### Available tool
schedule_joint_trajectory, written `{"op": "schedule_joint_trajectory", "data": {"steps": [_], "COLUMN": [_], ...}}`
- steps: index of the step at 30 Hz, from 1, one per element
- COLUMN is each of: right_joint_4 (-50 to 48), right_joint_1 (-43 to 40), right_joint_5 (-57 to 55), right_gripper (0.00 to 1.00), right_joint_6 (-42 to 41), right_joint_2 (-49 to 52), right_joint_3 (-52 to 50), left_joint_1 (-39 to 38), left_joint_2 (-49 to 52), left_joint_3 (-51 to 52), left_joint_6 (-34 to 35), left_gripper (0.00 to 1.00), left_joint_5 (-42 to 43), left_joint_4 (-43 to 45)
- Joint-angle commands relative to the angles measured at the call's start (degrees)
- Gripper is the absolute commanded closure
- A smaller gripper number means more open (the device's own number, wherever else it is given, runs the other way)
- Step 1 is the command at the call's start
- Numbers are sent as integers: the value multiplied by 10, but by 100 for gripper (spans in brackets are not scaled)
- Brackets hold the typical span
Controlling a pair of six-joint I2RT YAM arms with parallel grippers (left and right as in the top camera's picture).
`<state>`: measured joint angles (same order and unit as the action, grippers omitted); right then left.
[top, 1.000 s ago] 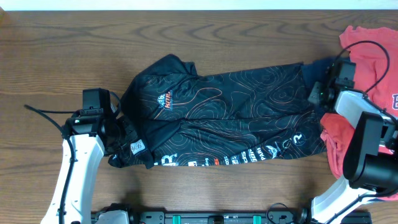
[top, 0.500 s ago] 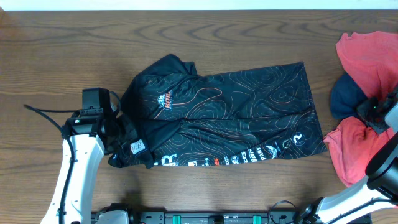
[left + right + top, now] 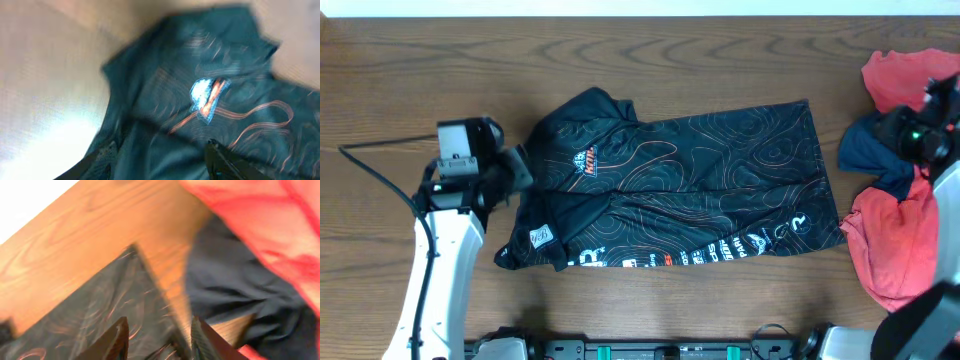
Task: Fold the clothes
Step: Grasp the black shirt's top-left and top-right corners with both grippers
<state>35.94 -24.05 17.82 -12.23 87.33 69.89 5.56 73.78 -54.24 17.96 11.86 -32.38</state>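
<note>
Jersey (image 3: 690, 185) lies flat at middle of table (image 3: 410, 60). We judge it thin, limp, slippery; we'd pinch its left and right ends along the back edge. Left fingers (image 3: 222, 159) wide, empty; right fingers (image 3: 114, 341) wide, empty.

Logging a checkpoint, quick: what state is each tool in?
Left tool: open, holding nothing.
Right tool: open, holding nothing.

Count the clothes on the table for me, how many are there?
3. The black jersey lies spread in the middle. The red T-shirt is heaped at the right edge, with a navy-blue garment bunched against it. More may hide underneath.
</note>
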Motion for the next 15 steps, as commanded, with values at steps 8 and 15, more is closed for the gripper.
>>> {"op": "schedule_joint_trajectory", "data": {"steps": [8,15], "right_joint_4": [101,141], "right_joint_1": [116,160], "right_joint_5": [1,-24], "right_gripper": [55,53], "right_joint_6": [20,20], "right_joint_2": [-8,-8], "right_joint_3": [-3,-3], "left_joint_1": [-18,-67], "left_joint_2": [210,349], "left_joint_3": [-126,-238], "left_joint_6": [-74,-85], "left_gripper": [34,31], "left_joint_5": [49,48], "left_joint_4": [45,133]}}
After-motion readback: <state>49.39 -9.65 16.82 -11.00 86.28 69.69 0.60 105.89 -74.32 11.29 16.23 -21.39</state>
